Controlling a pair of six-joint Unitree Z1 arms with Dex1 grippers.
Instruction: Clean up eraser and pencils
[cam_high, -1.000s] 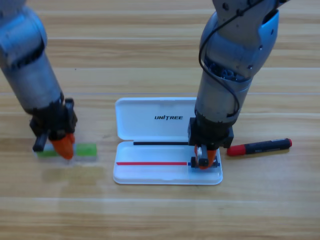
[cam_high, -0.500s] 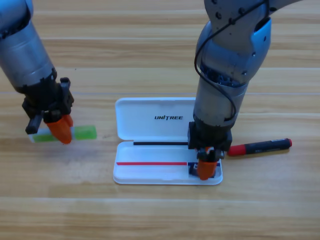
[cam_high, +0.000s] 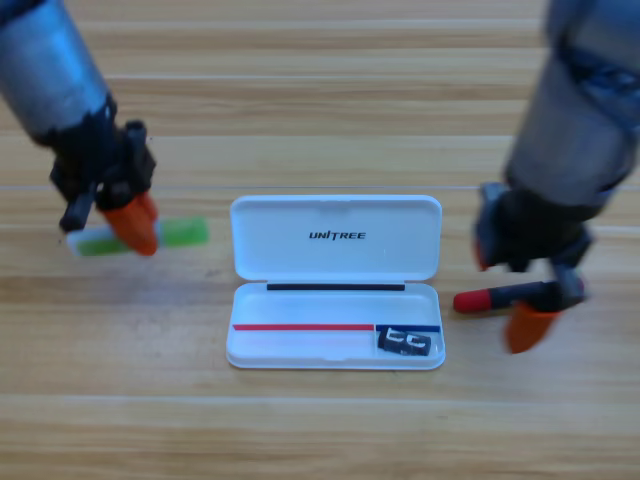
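The eraser (cam_high: 405, 341), a small black block with white marks, lies in the right end of the open white case (cam_high: 290, 262). A black pencil (cam_high: 482, 299) with a red cap end rests on the table just right of the case. My right gripper (cam_high: 528, 328) hangs over the pencil's right end with its orange tip on the near side; it looks open and holds nothing. Left of the case, a green and white stick (cam_high: 183, 233) sits in my left gripper (cam_high: 138, 232), which is shut on its middle.
The case's lid lies flat toward the back, its tray toward the front. The right arm's grey body fills the upper right corner, the left arm's the upper left. Bare wooden table (cam_high: 320, 430) runs along the front.
My right gripper let go of the eraser in the case and swung right to the black pencil. My left gripper lifted the green and white stick.
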